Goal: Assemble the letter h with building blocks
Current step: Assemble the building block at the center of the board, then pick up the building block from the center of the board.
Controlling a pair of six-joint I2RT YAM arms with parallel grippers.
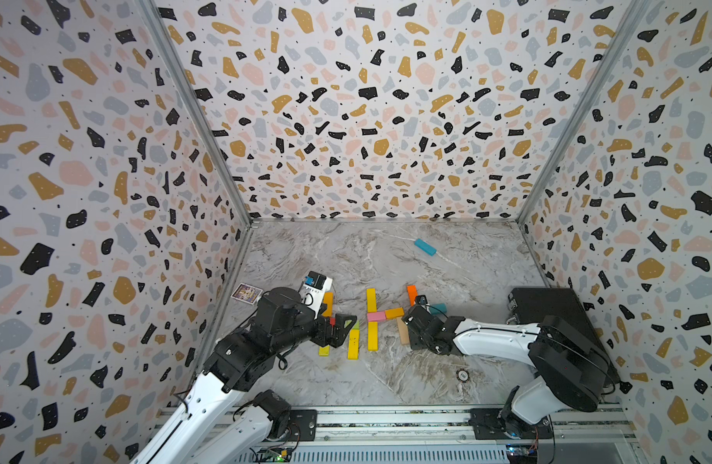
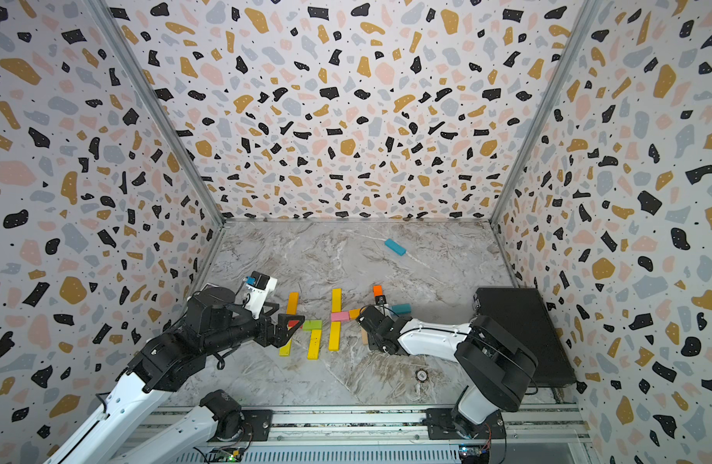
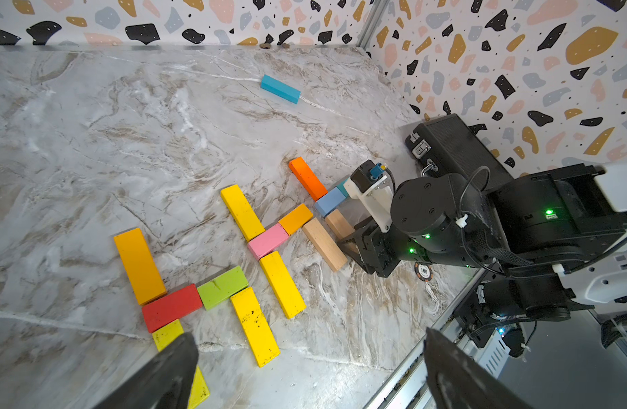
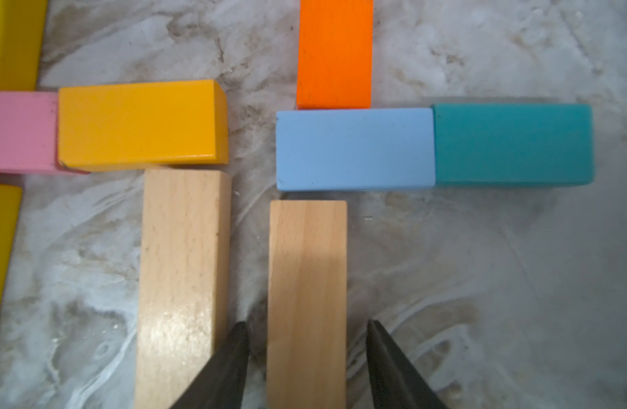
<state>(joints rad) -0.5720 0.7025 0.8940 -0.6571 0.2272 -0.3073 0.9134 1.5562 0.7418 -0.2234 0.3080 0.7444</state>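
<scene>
Between the right tool's (image 4: 307, 323) part-open jaws lies a tan wooden bar (image 4: 306, 265), ungripped; a crooked withdrawal could nudge it into the neighbouring tan bar (image 4: 181, 265), skewing the letter.

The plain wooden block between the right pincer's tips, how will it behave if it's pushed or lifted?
Probably stiff: the plain wooden block is a solid square-edged bar. Lying flat on the marble table, it should slide rather than roll or tip. Pushed lengthwise, it would likely nudge the light blue block just off its end.
</scene>
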